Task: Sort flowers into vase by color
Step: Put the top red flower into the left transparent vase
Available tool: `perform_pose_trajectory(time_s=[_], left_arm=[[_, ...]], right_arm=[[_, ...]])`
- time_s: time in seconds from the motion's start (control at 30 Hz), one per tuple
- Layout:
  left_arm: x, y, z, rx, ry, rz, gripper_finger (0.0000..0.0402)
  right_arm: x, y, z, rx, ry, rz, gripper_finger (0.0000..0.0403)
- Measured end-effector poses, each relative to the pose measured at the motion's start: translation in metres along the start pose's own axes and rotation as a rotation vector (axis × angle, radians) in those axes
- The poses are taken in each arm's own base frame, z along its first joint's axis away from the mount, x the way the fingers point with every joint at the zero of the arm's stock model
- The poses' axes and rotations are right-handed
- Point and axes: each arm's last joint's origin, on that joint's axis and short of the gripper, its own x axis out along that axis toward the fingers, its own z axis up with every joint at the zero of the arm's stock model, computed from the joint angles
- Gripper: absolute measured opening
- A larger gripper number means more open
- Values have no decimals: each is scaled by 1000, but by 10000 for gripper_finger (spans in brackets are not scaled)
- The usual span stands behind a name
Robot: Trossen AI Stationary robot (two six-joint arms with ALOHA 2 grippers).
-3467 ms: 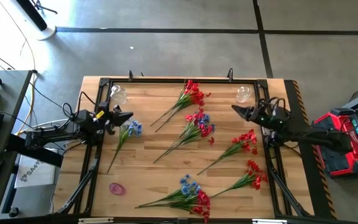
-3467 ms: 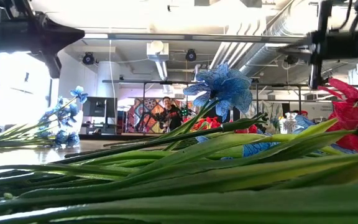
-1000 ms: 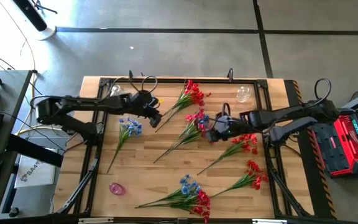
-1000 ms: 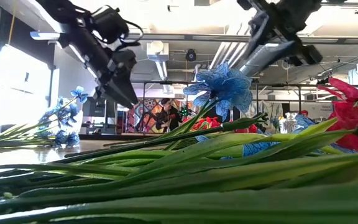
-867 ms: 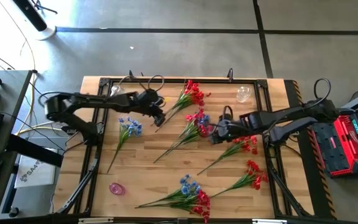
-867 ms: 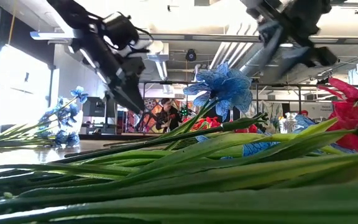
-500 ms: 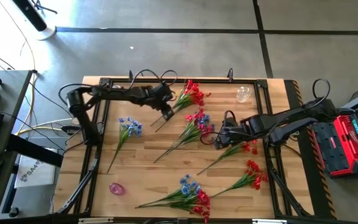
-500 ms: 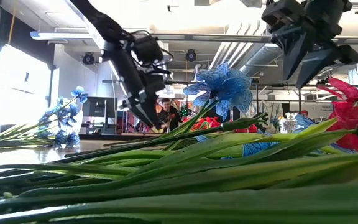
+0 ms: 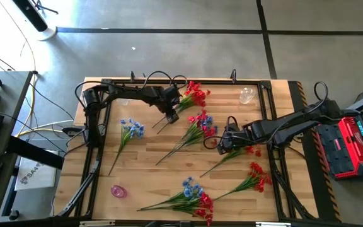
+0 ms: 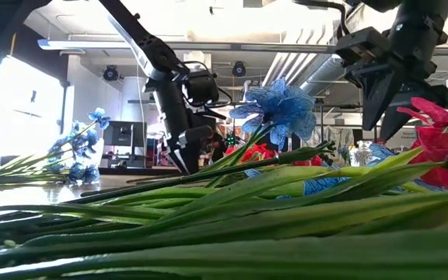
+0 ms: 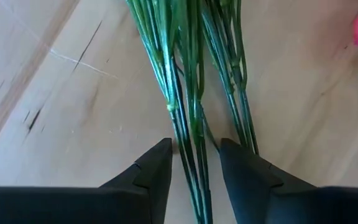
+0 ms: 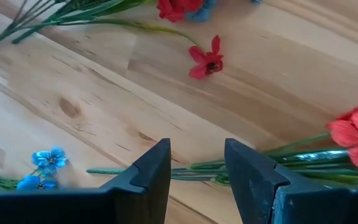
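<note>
No red or light-blue flower sprays [image 9: 194, 132] are in a vase yet. At table's twelve o'clock, left gripper [image 11: 195, 163] straddles green stems [image 11: 185, 93], half-open, not gripping; right gripper [image 12: 196, 163], half-open and empty, hovers at three o'clock.

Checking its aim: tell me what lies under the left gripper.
Green stems of a red spray run between the open fingers of the left gripper, lying on bare wood of the table. The stem ends stick out past the fingers.

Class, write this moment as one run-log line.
left end effector: open, astride green stems | right end effector: open above red spray | vase: empty
</note>
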Motion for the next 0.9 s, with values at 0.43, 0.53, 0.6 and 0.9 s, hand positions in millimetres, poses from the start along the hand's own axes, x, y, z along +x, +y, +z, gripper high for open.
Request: perform_pose_trajectory(time_s=[0.43, 0.53, 0.6, 0.9], left_arm=[[-37, -1, 1, -2, -41, -16, 4], [-54, -2, 2, -5, -83, -19, 6], [-68, -2, 3, -13, -118, -36, 5], [-146, -18, 11, 14, -445, -293, 1]], right_arm=[[2, 2, 1, -6, -18, 42, 140], [2, 4, 1, -5, -23, 60, 140], [2, 6, 2, -4, -37, 82, 140], [-13, 45, 20, -54, -381, 450, 140]])
